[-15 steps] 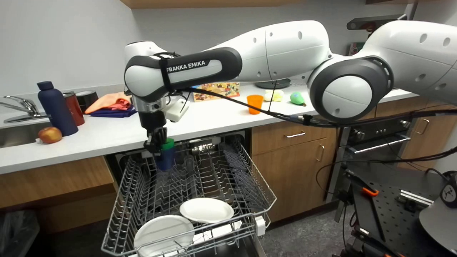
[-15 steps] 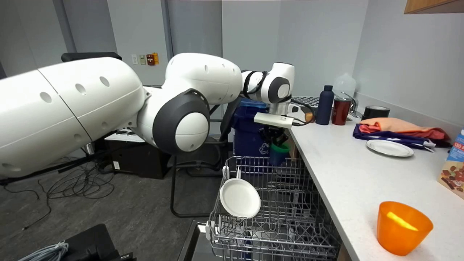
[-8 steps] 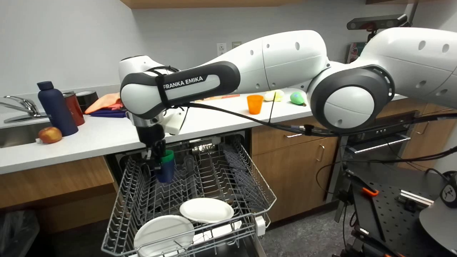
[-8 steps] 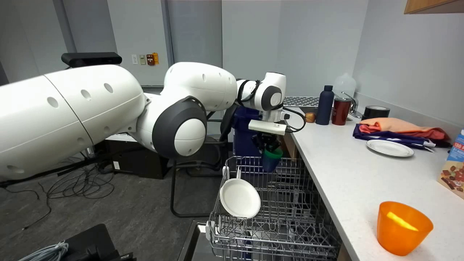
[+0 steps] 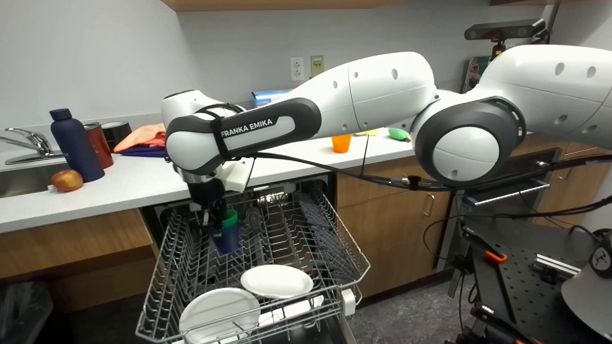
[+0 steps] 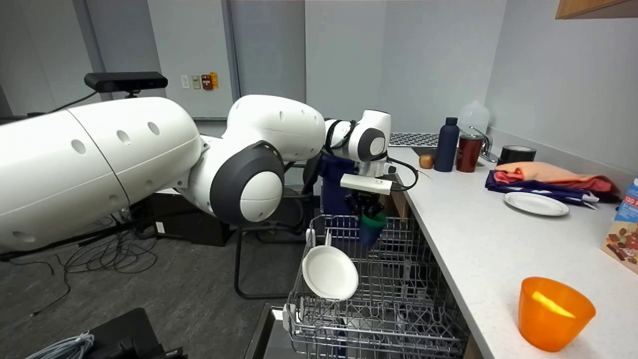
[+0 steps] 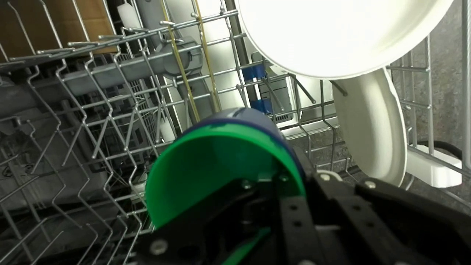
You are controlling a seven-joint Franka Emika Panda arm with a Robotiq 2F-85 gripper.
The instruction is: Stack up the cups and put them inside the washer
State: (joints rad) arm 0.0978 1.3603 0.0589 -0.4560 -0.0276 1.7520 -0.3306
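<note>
Comprised one small green plastic tumbler, nested inside one small blue plastic tumbler. Was clamped at the rim in a black two-fingered robot gripper, narrowed onto the side wall. Hung tilted over the pulled-out grey wire rack of a built-in dishwasher; could not tell whether touching it. Included round white plates, at the rack's outer end.

One green cup, one blue cup, one orange cup, three plates, one navy bottle
</note>
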